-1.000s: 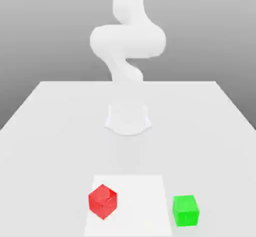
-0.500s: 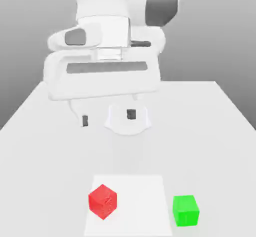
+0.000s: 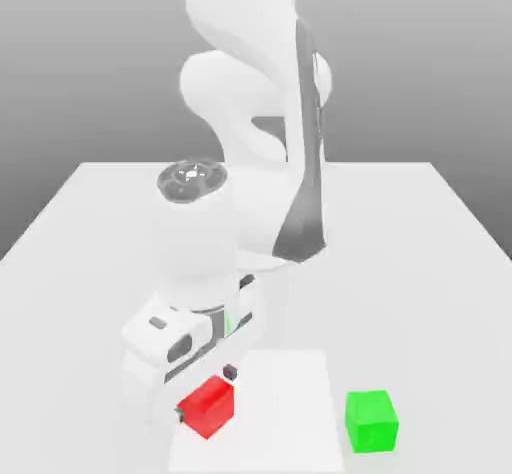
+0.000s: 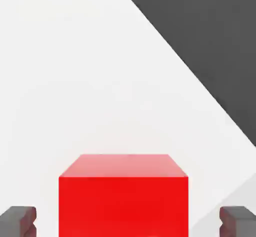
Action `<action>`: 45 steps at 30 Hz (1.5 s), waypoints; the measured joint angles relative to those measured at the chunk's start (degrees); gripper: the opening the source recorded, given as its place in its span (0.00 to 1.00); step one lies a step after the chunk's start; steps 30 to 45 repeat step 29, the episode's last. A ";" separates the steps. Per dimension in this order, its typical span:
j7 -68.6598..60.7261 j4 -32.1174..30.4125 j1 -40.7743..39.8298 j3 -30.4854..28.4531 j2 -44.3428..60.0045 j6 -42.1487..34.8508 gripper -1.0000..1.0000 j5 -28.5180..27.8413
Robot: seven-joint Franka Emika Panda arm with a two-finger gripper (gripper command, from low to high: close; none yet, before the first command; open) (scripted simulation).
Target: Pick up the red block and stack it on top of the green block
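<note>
Exterior view: spread gripper [image 3: 205, 394] straddles the red block [image 3: 207, 408], likely light, stiff; pinch opposite faces, left of the green block [image 3: 371, 422].

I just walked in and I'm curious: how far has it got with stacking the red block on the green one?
Done: the gripper is at the red block, a finger either side. In hand: nothing gripped; gaps show beside the block. Left: grip, lift and stack it on the green block, standing apart.
</note>
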 joint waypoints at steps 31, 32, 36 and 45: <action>29.30 4.55 18.41 5.77 -3.72 -7.95 1.00 -9.07; 29.30 4.55 18.41 5.77 -3.72 -7.95 1.00 -9.07; 29.30 4.55 18.41 5.77 -3.72 -7.95 1.00 -9.07; 29.30 4.55 18.41 5.77 -3.72 -7.95 1.00 -9.07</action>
